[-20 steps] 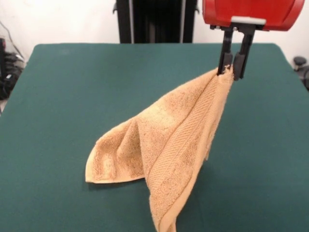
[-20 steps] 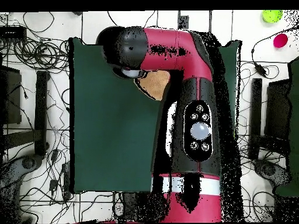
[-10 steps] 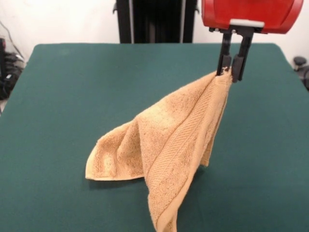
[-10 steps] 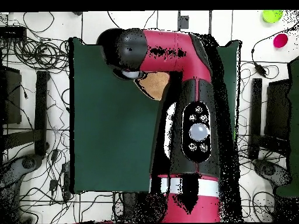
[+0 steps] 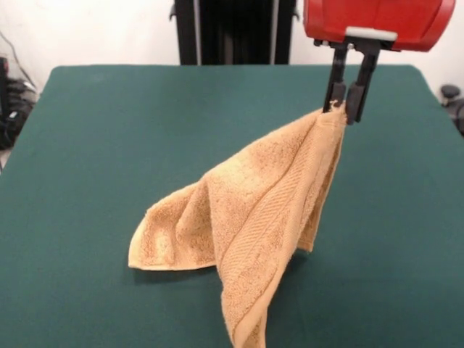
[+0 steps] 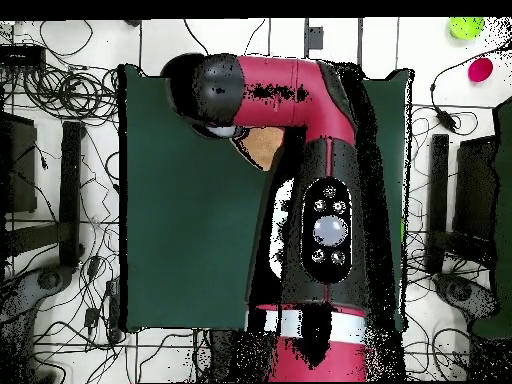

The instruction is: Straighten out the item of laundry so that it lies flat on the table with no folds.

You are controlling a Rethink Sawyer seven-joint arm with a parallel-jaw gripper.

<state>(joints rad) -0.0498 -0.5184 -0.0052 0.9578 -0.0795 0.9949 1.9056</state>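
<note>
So my gripper [image 5: 346,110] is up around 1 o'clock in the front view, hanging straight down from the red wrist housing at the top edge, fingers [image 5: 356,101] pointing down at the worktop [image 5: 109,145]. They're pinched together on one corner of the towel [image 5: 254,210], which sits right between the tips.

The towel drapes from that corner down toward 7 o'clock like a little tent. The upper part is lifted off the green surface, the lower part lies on it. One rounded lobe rests flat out at about 8 o'clock from the middle of the picture, and a long folded edge with the woven band runs down to the bottom edge at roughly 6 o'clock. It's clearly doubled over on itself, with a deep crease between the lobe and the banded strip. A smaller flap hangs below the pinched corner, on the 5 o'clock side.

From overhead my arm [image 6: 320,200] covers most of it: the red link runs up from 6 o'clock, then bends over toward 10 o'clock, ending in the black joint. Only a small tan patch of towel [image 6: 262,148] peeks out just under that bend.
</note>
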